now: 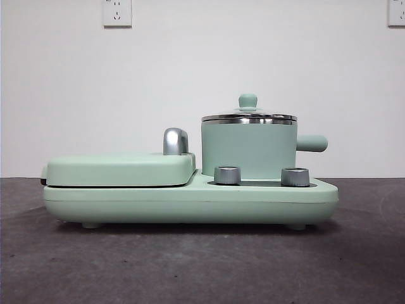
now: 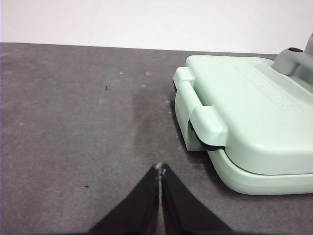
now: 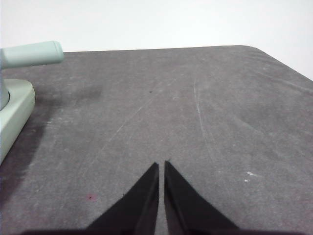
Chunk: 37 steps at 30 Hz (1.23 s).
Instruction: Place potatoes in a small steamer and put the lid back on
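The small steamer (image 1: 248, 150), a mint-green pot with a steel rim, stands on the right half of the mint-green appliance base (image 1: 190, 202), its stubby handle (image 1: 311, 143) pointing right. The glass lid (image 1: 249, 116) with its green knob rests on the pot. The potatoes are out of view. My left gripper (image 2: 160, 168) is shut and empty over the dark table, beside the griddle end of the appliance. My right gripper (image 3: 161, 165) is shut and empty over bare table, off to the side of the steamer's handle (image 3: 32, 53).
A flat mint-green griddle cover (image 1: 120, 168) with a chrome handle (image 1: 175, 140) takes the base's left half. Two steel dials (image 1: 227, 175) sit at the front below the pot. A white wall with sockets (image 1: 117, 12) stands behind. The table's rounded corner (image 3: 254, 49) lies beyond my right gripper.
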Each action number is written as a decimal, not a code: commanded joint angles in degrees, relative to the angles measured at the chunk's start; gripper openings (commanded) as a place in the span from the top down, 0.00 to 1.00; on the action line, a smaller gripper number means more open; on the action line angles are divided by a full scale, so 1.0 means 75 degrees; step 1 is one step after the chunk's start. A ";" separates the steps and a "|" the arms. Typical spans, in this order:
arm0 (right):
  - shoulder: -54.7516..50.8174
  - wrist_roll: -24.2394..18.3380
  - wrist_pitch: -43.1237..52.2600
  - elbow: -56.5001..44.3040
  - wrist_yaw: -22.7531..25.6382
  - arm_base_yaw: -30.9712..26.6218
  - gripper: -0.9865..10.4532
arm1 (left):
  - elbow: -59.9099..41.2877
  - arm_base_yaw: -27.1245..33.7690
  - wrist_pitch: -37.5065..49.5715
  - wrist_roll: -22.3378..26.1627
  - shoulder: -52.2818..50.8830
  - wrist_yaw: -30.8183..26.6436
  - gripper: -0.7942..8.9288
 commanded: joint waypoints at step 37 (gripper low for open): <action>-0.0020 -0.0679 0.0023 -0.0047 -0.1198 0.0009 0.90 | -0.0149 -0.0006 -0.0050 0.0050 -0.0015 -0.0017 0.91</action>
